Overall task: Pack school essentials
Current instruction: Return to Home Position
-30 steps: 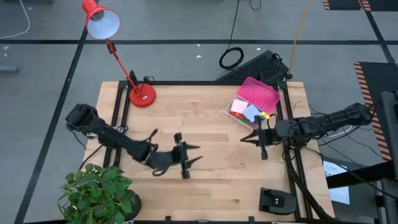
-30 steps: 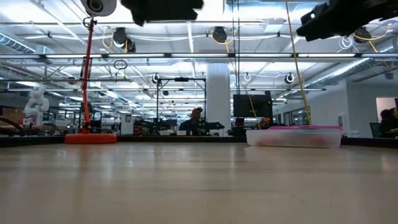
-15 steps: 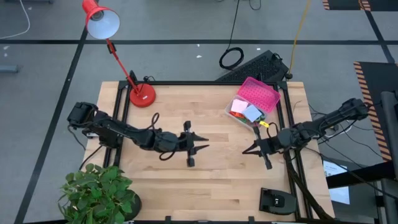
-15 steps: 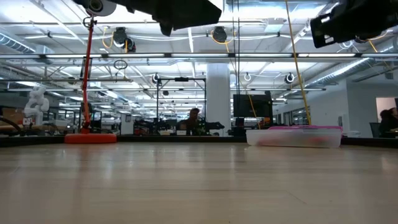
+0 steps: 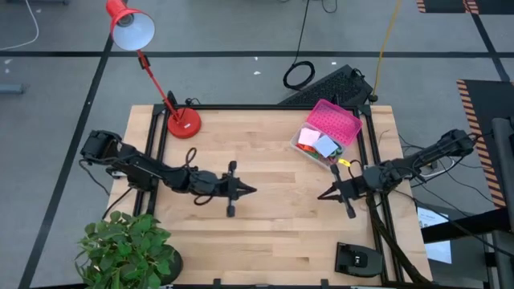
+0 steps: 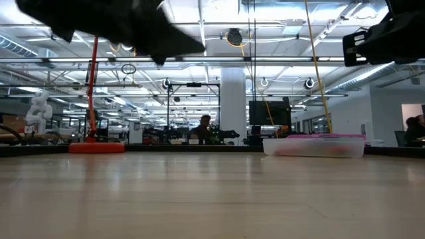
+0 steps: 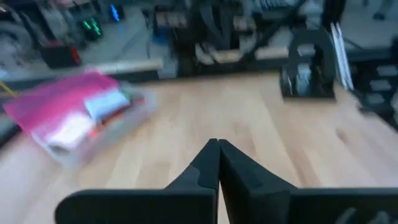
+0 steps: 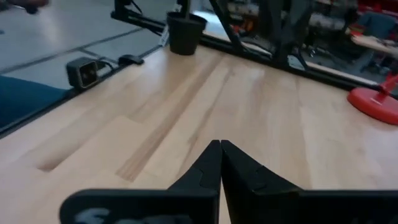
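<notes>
Both the left claw [image 5: 250, 190] and right claw [image 5: 320, 196] hang pinched together, empty.

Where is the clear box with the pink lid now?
In the high view, the clear box sits at the table's far right corner, just beyond the right gripper.

The right gripper [image 8: 220, 147] has its two fingers pressed together above the bare wooden table [image 8: 186, 118]. Far across stand a black pot [image 8: 186, 32] and a red lamp base [image 8: 373, 104].

school essentials [image 5: 318, 144] inside clear box [image 5: 303, 151], pink lid [image 5: 335, 120]
</notes>
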Robot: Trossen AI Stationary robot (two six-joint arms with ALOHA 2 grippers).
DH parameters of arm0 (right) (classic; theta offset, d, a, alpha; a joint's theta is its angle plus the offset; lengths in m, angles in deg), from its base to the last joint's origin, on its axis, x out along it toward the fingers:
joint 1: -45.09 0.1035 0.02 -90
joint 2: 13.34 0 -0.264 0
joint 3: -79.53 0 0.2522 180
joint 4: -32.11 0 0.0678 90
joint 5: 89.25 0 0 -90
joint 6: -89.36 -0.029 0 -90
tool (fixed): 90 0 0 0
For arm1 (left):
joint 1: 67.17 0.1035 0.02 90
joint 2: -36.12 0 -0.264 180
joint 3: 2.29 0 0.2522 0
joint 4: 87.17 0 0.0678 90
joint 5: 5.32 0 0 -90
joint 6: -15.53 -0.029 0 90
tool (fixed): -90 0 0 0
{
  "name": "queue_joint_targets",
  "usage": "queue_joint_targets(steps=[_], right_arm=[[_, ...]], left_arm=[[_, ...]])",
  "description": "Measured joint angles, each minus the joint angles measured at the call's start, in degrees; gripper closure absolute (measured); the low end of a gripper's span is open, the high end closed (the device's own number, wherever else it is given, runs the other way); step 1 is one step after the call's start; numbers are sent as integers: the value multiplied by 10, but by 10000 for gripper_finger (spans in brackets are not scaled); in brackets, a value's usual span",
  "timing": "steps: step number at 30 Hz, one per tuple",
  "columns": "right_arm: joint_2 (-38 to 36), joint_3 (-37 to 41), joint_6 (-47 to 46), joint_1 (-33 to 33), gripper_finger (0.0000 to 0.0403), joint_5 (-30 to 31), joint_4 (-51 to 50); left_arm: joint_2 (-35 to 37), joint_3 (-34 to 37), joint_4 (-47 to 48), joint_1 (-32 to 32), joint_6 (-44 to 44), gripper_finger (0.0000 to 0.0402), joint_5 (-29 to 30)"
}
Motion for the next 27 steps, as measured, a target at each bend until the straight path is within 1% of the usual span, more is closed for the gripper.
queue_joint_targets(steps=[2,4,6,8,11,13,15,17,19,21,25,27], right_arm=[[-11,16,2,0,401,-3,13],[-24,26,8,0,401,-2,16],[-32,33,17,0,401,-3,20],[-43,39,22,0,401,-3,25],[-52,46,27,-2,401,-3,28],[-61,52,27,-2,401,-3,24],[-66,56,30,-2,401,-3,27],[-76,63,30,-2,401,-5,25],[-80,65,33,-3,401,-15,26],[-89,68,36,-4,401,-18,27],[-100,75,41,-11,401,-19,30],[-103,86,43,-15,401,-19,49]], left_arm=[[20,34,-3,4,3,398,-18],[26,55,-40,10,11,395,-35],[52,89,-49,12,14,390,-36],[61,108,-75,12,21,388,-35],[86,151,-84,14,24,394,-38],[90,164,-119,16,25,398,-44],[109,194,-121,16,25,396,-45],[110,206,-144,16,28,392,-46],[129,233,-157,17,28,389,-47],[135,245,-173,17,34,388,-47],[163,282,-198,17,39,397,-47],[184,301,-194,17,43,398,-46]])
